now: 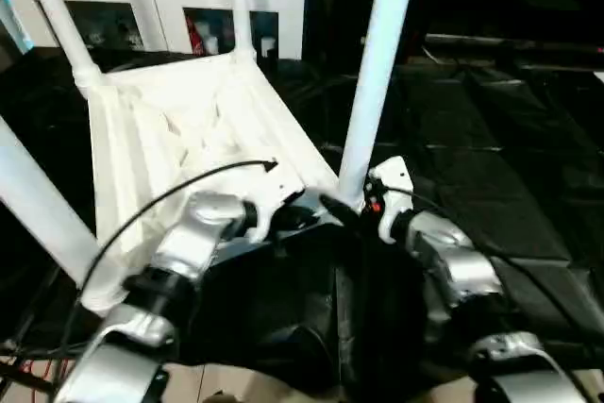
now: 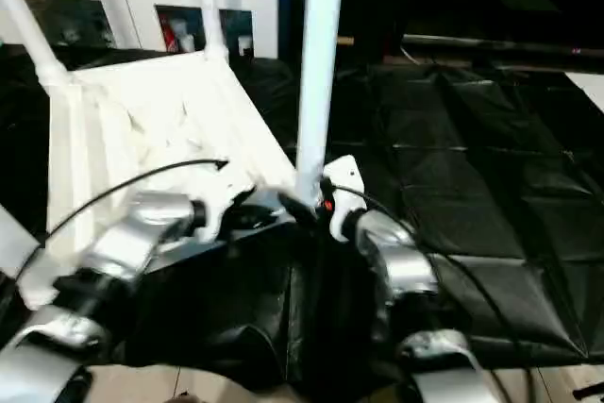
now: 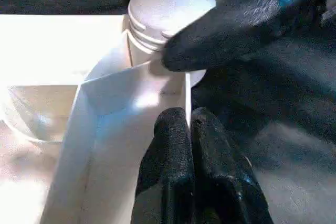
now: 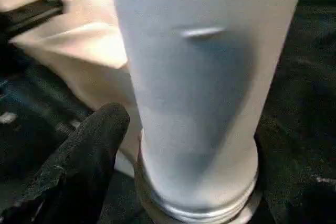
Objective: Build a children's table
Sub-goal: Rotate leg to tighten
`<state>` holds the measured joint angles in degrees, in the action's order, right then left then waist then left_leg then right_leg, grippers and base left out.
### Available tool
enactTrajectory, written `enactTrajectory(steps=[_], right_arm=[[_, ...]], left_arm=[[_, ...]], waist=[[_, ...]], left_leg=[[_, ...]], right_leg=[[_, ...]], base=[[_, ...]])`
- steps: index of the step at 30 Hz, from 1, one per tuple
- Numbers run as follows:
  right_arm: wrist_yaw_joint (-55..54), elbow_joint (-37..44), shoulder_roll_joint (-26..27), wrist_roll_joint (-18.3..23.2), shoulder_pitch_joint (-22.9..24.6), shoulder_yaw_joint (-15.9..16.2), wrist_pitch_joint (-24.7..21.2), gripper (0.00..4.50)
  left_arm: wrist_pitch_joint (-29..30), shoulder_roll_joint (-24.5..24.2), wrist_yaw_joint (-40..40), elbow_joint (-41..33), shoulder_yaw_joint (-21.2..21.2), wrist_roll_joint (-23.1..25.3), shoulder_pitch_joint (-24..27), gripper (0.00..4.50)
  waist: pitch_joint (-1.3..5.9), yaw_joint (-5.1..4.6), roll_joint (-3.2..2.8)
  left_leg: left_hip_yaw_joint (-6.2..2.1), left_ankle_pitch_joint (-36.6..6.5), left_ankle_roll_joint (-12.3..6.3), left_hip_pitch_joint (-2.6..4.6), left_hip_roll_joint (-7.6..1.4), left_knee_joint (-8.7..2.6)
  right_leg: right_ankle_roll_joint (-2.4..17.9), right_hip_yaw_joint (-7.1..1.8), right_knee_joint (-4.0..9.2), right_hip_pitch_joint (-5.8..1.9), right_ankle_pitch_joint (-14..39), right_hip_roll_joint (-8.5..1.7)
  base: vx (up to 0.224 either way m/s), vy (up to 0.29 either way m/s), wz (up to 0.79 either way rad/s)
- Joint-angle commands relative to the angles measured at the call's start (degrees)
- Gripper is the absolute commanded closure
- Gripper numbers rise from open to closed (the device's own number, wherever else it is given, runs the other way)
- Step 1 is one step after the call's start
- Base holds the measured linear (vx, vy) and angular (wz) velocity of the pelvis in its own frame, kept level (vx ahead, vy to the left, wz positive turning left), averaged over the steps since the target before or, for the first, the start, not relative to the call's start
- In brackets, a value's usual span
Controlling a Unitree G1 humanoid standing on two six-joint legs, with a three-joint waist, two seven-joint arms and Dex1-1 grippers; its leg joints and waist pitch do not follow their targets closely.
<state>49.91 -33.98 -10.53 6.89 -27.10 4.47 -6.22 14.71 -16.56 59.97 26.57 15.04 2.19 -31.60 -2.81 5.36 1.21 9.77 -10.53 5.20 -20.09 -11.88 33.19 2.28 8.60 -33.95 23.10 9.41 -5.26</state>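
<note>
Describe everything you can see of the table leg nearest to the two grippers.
The nearest leg is a long round white plastic tube, standing nearly upright in the corner socket of the upturned table top. Thread rings show at its base. The right gripper is open around that base, while the left gripper, shut, rests at the top's rim beside it.

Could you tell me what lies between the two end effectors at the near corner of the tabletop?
The threaded base of the near leg, seated in the tabletop's corner socket, as the left wrist view shows.
</note>
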Motion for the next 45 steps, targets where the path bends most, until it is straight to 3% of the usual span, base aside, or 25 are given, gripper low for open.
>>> enactTrajectory(steps=[1, 8, 13, 22, 25, 27, 28, 31, 33, 35, 38, 40, 44, 45], right_arm=[[7.41, 2.62, 0.51, 1.46, 0.84, 4.48, -1.29, 0.72], [18.33, 7.24, -5.7, 2.45, 2.44, 6.7, -3.87, 0.72], [21.86, 8.22, -7.18, 3.79, 2.23, 6.64, -5.63, 0.72], [21.74, 7.89, -6.71, 4.11, 2.24, 7.23, -7.18, 1.41], [17.52, 6.47, -5.01, 3.07, 2.33, 6.4, -6.56, 1.71], [12.22, 4.46, -3.1, 1.92, 1.9, 5.51, -5.95, 1.79], [8.05, 2.77, -1.69, 1.06, 1.45, 4.82, -5.24, 1.86], [-1.73, -0.89, 1.51, -0.45, 0.25, 3.01, -4.71, 1.89], [-8.8, -3.41, 3.94, -1.01, -0.84, 1.37, -4.72, 1.9], [-16.7, -6.14, 7.14, -0.97, -2.35, -1.0, -4.78, 1.91], [-23.45, -8.22, 10.24, -0.51, -3.87, -3.37, -4.15, 1.91], [-23.34, -8.45, 12.04, -1.29, -4.47, -2.25, -2.01, 1.91], [-21.27, -8.28, 12.63, -2.12, -4.5, -0.5, 0.28, 1.91], [-20.42, -8.23, 12.91, -1.46, -4.56, -0.68, 0.56, 1.35]], left_arm=[[-2.96, 1.16, 3.27, -4.49, 1.56, -2.74, -1.1, 4.5], [-3.37, -2.9, 10.22, -7.43, 2.97, -3.48, 1.03, 4.5], [-3.03, -4.43, 13.26, -9.18, 3.49, -4.64, 1.91, 4.5], [-2.63, -3.46, 10.05, -8.13, 2.7, -4.21, 1.37, 4.5], [-1.78, -1.87, 5.77, -6.34, 1.33, -3.52, 0.31, 4.5], [-1.37, -0.52, 2.62, -4.75, 0.26, -3.07, -0.74, 4.5], [-1.09, 0.37, 0.67, -3.78, -0.27, -2.79, -1.47, 4.5], [-0.31, 2.5, -4.07, -1.56, -1.35, -2.04, -3.21, 4.5], [0.42, 4.26, -7.85, 0.12, -1.94, -1.42, -4.63, 4.5], [1.49, 6.79, -13.13, 1.95, -2.74, -0.92, -6.33, 4.5], [2.28, 9.43, -17.52, 2.95, -3.63, -0.77, -7.53, 4.5], [2.61, 10.77, -17.51, 1.65, -2.99, -0.66, -6.89, 4.5], [2.55, 11.02, -16.05, 0.47, -2.08, -0.79, -5.81, 4.5], [2.3, 10.82, -15.29, 0.12, -1.62, -0.92, -5.42, 4.5]], waist=[[3.84, 0.27, 0.19], [3.57, 1.51, 0.4], [3.52, 1.66, 0.59], [3.63, 1.92, 0.66], [3.6, 2.16, 0.6], [3.48, 2.09, 0.74], [3.44, 2.03, 0.51], [3.45, 1.51, 0.59], [3.49, 0.58, 0.55], [3.64, 0.3, 0.48], [3.98, 0.17, 0.45], [4.12, 0.19, 0.39], [4.02, 0.28, 0.4], [3.98, 0.29, 0.49]], left_leg=[[-0.3, -10.01, -4.31, -0.04, -1.99, -3.48], [-0.17, -10.86, -3.81, 0.2, -2.13, -3.57], [-0.3, -11.21, -3.3, 0.1, -2.11, -3.59], [-0.28, -10.25, -2.95, 0.12, -2.03, -3.49], [-0.25, -10.34, -2.77, 0.11, -2.02, -3.5], [-0.27, -11.26, -2.1, 0.14, -1.76, -3.51], [-0.28, -11.52, -1.81, 0.22, -1.71, -3.52], [-0.5, -12.04, -0.8, 0.13, -1.52, -3.57], [-0.65, -13.01, -0.41, 0.19, -1.5, -3.55], [-0.59, -12.24, -0.52, 0.21, -1.48, -3.51], [-0.51, -9.3, -1.1, -0.03, -1.71, -3.49], [-0.36, -7.1, -1.95, -0.24, -1.68, -3.39], [-0.16, -7.01, -3.25, -0.19, -1.61, -3.35], [-0.18, -7.32, -3.25, -0.17, -1.65, -3.38]], right_leg=[[8.04, -4.2, 4.16, -3.72, 15.68, -4.21], [7.81, -4.25, 4.23, -3.43, 17.13, -4.22], [6.9, -4.17, 4.37, -3.47, 19.54, -4.28], [6.63, -4.13, 4.4, -3.41, 19.25, -4.27], [6.27, -4.15, 4.5, -3.37, 19.67, -4.29], [5.16, -3.97, 4.89, -3.35, 22.52, -4.3], [4.59, -3.94, 5.16, -3.19, 23.86, -4.3], [3.24, -3.64, 5.44, -3.3, 26.72, -4.41], [2.84, -3.5, 5.66, -3.21, 27.39, -4.39], [3.49, -3.67, 5.51, -3.13, 25.72, -4.38], [5.62, -3.96, 4.5, -3.35, 18.78, -4.2], [7.22, -4.1, 3.82, -3.54, 13.59, -4.17], [7.88, -4.14, 3.84, -3.7, 12.75, -4.22], [7.76, -4.13, 3.91, -3.73, 13.67, -4.27]], base=[[0.0, 0.0, 0.0], [0.0, 0.0, 0.0], [0.0, 0.0, 0.0], [0.0, 0.0, 0.0], [0.0, 0.0, 0.0], [0.0, 0.0, 0.0], [0.0, 0.0, 0.0], [0.0, 0.0, 0.0], [0.0, 0.0, 0.0], [0.0, 0.0, 0.0], [0.0, 0.0, 0.0], [0.0, 0.0, 0.0], [0.0, 0.0, 0.0], [0.0, 0.0, 0.0]])
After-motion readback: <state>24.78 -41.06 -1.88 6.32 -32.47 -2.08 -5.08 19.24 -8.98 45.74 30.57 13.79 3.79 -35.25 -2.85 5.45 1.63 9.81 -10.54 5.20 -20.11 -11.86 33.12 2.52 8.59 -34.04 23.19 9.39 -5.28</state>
